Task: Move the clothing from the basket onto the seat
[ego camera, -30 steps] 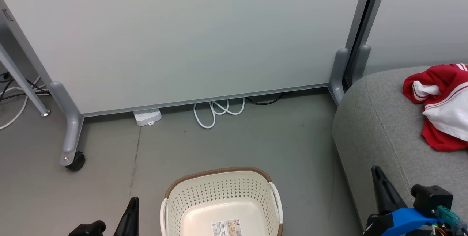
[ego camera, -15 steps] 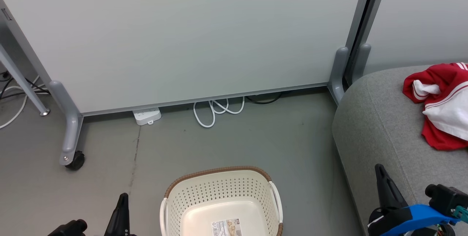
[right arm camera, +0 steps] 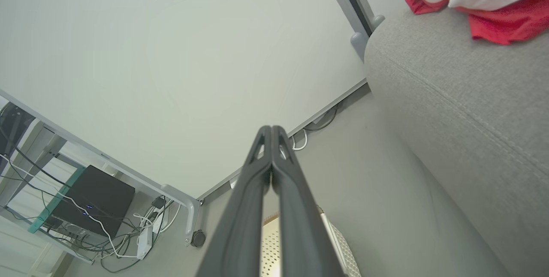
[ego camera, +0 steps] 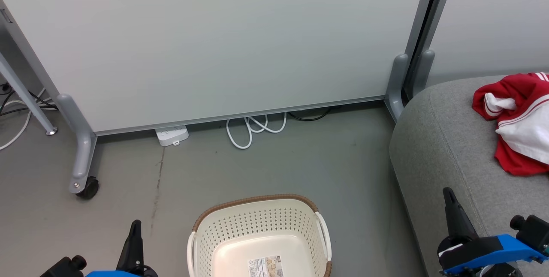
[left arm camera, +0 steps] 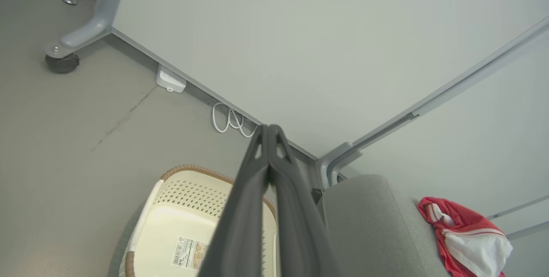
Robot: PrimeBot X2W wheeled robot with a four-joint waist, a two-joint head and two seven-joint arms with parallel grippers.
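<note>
At the bottom left of the head view, the left pincer points up with its two fingers pressed together and nothing between them; the left wrist view shows the same, tips touching. The right pincer is likewise closed and empty, its tips meeting in its own wrist view.

The left pincer is just beside the basket, to its left. A careless sideways swing could clip the white handle and push the light basket across the floor. The right pincer hangs over the rounded near edge of the sofa. Dropping or swinging from there could drag the fingers into the upholstery.

The part of the basket that can be seen is bare down to its label, but its near end is cut off. A garment lying there could be missed, so the job may look done before it is.

The clothes lie in a red-and-white heap on the sofa, well apart from both pincers and partly cut off at the edge. I cannot tell whether both garments are in it.

Further out, a white cable and a power strip lie at the foot of the partition. Rolling forward could run over or snag them.
</note>
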